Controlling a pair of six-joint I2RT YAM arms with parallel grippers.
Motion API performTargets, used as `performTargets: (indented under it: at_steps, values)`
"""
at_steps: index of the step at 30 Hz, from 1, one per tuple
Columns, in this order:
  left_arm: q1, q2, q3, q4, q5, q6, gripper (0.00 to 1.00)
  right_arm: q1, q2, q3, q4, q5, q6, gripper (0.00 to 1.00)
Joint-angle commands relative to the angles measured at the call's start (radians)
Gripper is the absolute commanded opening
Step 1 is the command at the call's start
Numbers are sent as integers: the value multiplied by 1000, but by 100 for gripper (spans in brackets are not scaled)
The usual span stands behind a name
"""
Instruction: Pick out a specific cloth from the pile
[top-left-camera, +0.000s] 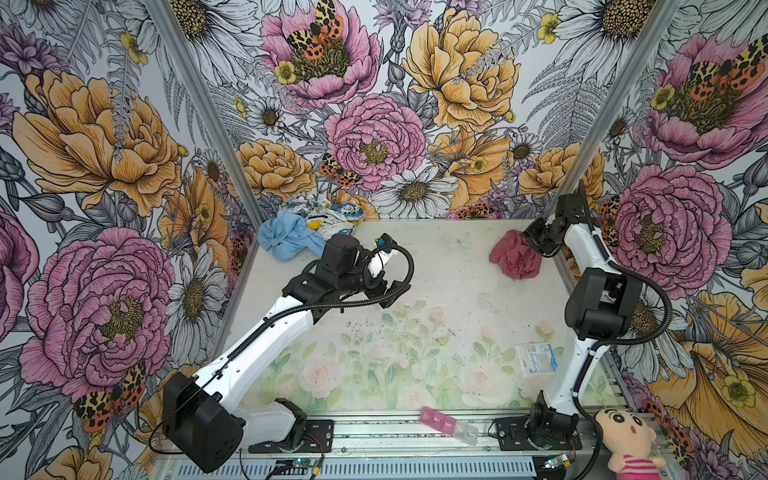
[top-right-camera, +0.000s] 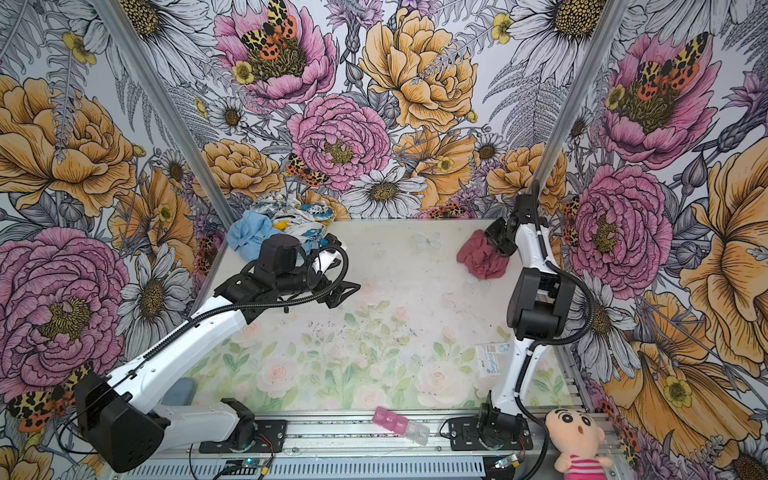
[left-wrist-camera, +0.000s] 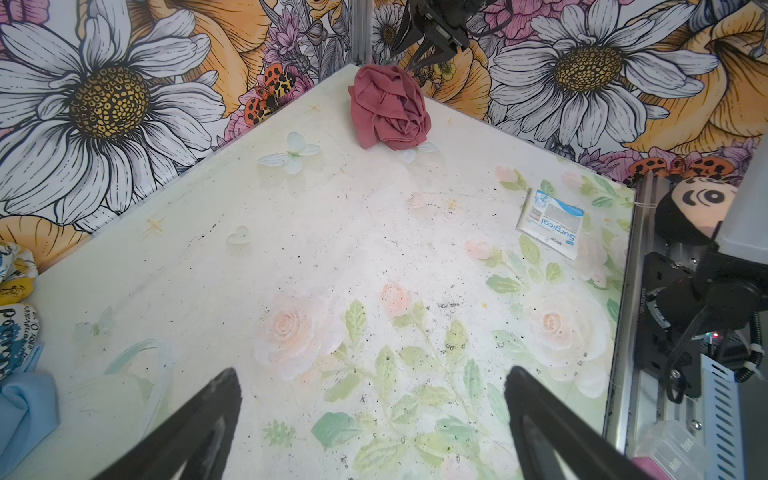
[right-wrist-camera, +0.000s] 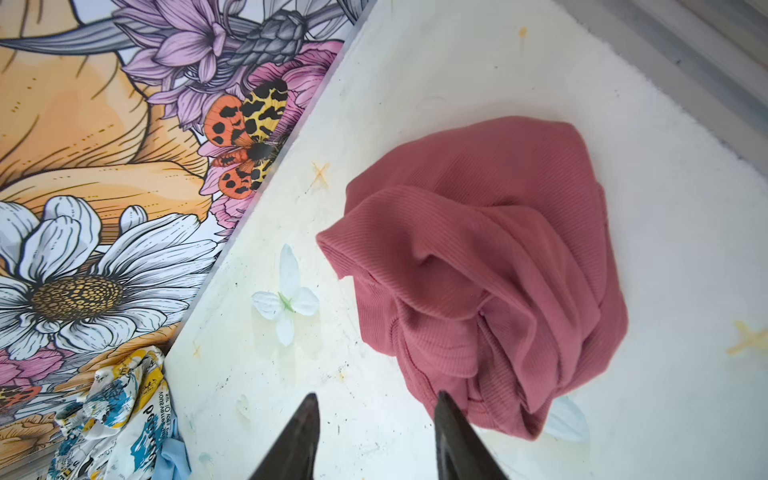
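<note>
Found the cloth (top-left-camera: 515, 257) lying crumpled on the table (top-left-camera: 436, 291) near the far right side, well apart from the pile (top-left-camera: 307, 226) in the far left corner; reads as already separated

Saw the right gripper (right-wrist-camera: 376, 415) just beside the cloth's near edge, jaws partly apart, bare table between them, nothing held

Saw the left gripper (left-wrist-camera: 372, 376) spread wide over bare table, empty, close to the pile's light blue cloth (top-left-camera: 286, 241)

Risks, judged only:
- Could snag a loose fold on closing or lifting from here, with one tip right at the hem in the right wrist view; would drag the cloth toward the side wall
- Could pinch only a thin ridge of the soft ribbed fabric on a re-grasp and lose it mid-lift
- Could brush the pile with the left arm, given the short gap to the blue cloth; would pull a wrong cloth out onto the table
- Cannot tell whether that tip touches the fabric or hangs just above it
</note>
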Motion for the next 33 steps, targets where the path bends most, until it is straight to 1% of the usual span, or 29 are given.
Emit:
performTargets:
  at_steps: [1, 5, 9, 12, 19, 25, 28, 30, 31, 32, 33]
  values:
    - [-5, 0, -4, 26, 24, -14, 99, 24, 38, 131, 11, 17, 10, 45]
    - [-7, -7, -8, 25, 17, -12, 99, 43, 198, 316, 25, 36, 17, 43]
    - [-6, -5, -15, 25, 1, -7, 99, 61, 313, 406, 36, 44, 32, 43]
    - [-6, 2, -14, 25, -2, -4, 99, 58, 343, 383, 36, 34, 72, 42]
    - [-3, 3, -12, 23, -2, -4, 99, 53, 337, 263, 36, 38, 64, 42]
    - [-3, 3, -8, 22, 3, -7, 99, 44, 360, 246, 33, 20, 59, 42]
    - [-3, -7, -13, 22, -7, -6, 99, 43, 360, 269, 34, -5, 50, 43]
    - [-3, -14, -12, 24, -10, -6, 99, 46, 336, 298, 37, -4, 17, 45]
    - [-3, -18, -12, 25, -15, -7, 99, 48, 316, 315, 37, 0, -5, 50]
    - [-2, -23, -12, 33, -21, -15, 99, 50, 295, 333, 37, 3, -24, 60]
    - [-1, -29, -18, 44, -24, -21, 99, 52, 273, 343, 37, 11, -33, 66]
